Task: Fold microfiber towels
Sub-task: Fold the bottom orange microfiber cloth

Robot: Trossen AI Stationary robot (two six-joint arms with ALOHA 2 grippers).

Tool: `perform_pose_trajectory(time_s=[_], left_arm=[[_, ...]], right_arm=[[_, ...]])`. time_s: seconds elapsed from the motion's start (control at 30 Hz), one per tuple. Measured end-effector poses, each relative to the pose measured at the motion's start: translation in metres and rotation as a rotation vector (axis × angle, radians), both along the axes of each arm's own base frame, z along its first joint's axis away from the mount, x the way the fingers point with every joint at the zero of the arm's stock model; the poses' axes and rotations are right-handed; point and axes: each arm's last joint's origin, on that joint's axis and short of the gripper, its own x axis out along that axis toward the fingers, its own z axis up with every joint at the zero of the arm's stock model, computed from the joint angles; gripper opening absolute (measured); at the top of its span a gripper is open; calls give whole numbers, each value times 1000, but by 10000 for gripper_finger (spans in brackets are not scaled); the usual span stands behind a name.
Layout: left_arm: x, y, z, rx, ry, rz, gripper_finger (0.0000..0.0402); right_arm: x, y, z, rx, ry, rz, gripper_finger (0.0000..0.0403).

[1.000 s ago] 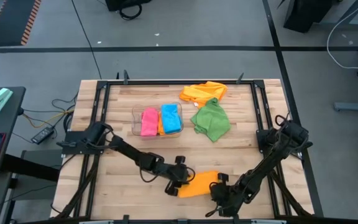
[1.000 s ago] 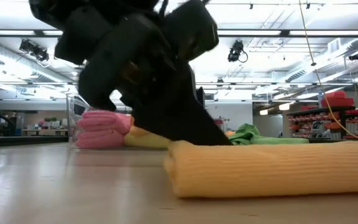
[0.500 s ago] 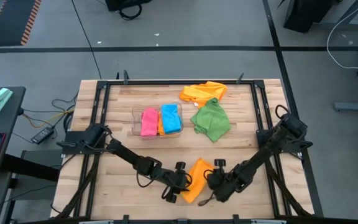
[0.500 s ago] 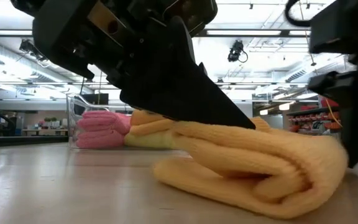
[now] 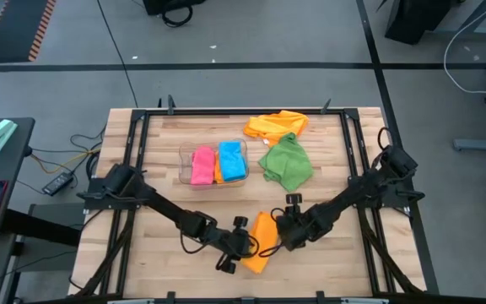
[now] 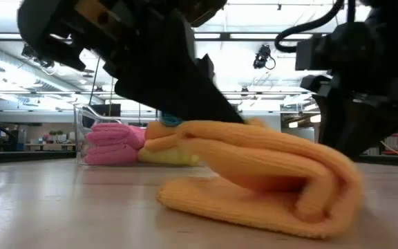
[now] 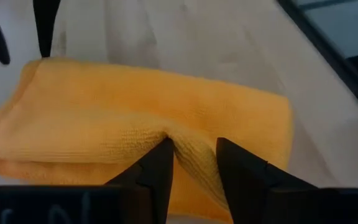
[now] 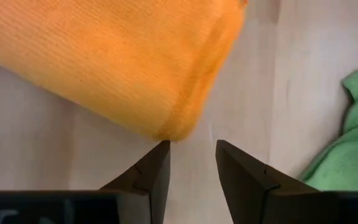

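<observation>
a wooden table (image 5: 175, 203), seen from above. at six o'clock a folded orange microfiber towel (image 5: 261, 240) lies near the front edge. the left gripper (image 5: 243, 245) pinches a ridge of it between narrowly parted fingers; the right gripper (image 5: 287, 234), slightly open, holds nothing just beside it. folding seems finished; next likely calls for lifting it toward the clear bin (image 5: 186, 158) at eleven o'clock. no readable writing.

Grey floor (image 5: 251, 34) surrounds the table; ceiling strip lights (image 6: 47, 52) glow beyond.

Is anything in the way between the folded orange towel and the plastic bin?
Nothing visible. Bare table lies between the folded orange towel and the clear bin. The green towel sits off to the side.
</observation>
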Motion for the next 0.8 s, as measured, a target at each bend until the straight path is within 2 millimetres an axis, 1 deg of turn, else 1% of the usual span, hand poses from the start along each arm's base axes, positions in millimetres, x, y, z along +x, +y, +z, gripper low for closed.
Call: perform_pose_trajectory(time_s=[0.13, 0.23, 0.33, 0.4, 0.53, 0.63, 0.7, 0.8], left_arm=[[-4, 2, 5, 16, 28, 3, 126], [-5, 4, 6, 7, 50, 27, 126], [-5, 6, 4, -19, 66, 55, 134], [-4, 6, 4, -15, 63, 53, 150], [-4, 6, 5, -23, 53, 54, 200], [-6, 8, 11, -15, 64, 42, 232], [-10, 10, 17, -17, 86, 30, 243], [-13, 13, 23, -39, 127, 4, 248]], right_arm=[[-2, -3, 5, 1, 3, -9, 138], [-4, 0, 11, 21, -20, -8, 138], [-6, 5, 16, 41, -50, 0, 138], [-7, 7, 17, 51, -55, -1, 138], [-9, 11, 18, 62, -65, -6, 138], [-12, 15, 18, 69, -69, -4, 138], [-14, 19, 18, 72, -78, 5, 138], [-15, 26, 18, 96, -108, 19, 138]])
